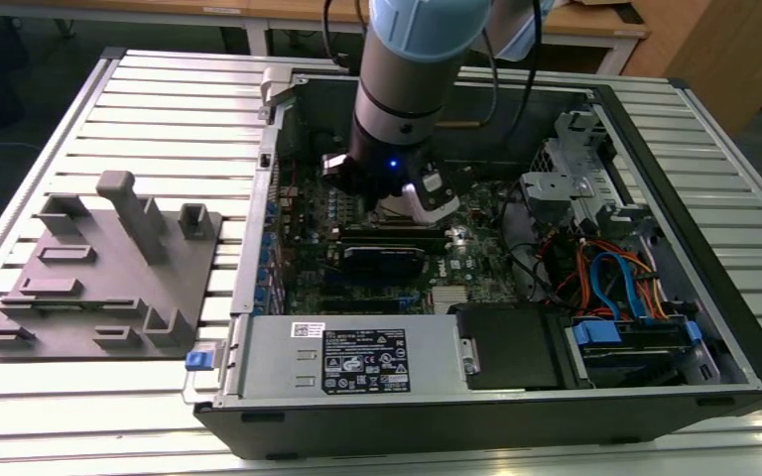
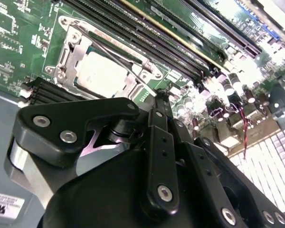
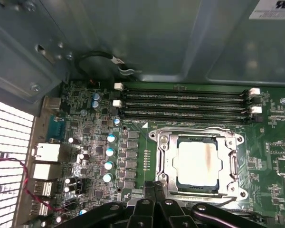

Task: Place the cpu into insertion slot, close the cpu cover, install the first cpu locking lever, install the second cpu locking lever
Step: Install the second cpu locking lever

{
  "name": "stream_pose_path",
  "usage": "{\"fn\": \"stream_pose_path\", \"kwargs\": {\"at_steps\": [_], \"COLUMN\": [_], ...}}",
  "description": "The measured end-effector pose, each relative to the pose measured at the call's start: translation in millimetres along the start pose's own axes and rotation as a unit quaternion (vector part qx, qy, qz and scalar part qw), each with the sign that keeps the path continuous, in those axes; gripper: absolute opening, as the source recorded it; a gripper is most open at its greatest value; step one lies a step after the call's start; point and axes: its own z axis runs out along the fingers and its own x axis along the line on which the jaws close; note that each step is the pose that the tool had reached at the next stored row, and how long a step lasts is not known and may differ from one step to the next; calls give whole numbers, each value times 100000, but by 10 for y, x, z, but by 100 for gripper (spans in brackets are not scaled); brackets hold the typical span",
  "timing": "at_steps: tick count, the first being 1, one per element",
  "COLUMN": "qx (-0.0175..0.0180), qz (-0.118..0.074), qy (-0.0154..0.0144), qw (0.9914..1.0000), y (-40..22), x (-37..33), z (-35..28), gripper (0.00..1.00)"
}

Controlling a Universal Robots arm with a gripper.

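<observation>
both wrist views show the cpu [image 3: 197,166] under its cpu cover [image 3: 233,166]; gripper [image 3: 154,202] closed and empty.

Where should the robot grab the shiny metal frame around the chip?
Probably one thin side rail of the cpu cover, coming straight down from above. It lies flat over the cpu, and its middle is an open cut-out, so only the narrow rim offers metal to pinch.
</observation>
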Motion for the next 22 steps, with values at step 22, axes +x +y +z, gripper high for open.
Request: {"fn": "stream_pose_path", "kwargs": {"at_steps": [22], "qx": [201], "qz": [1018], "qy": [3537], "qw": [99932], "y": [53], "x": [-234], "z": [-173], "gripper": [11]}}
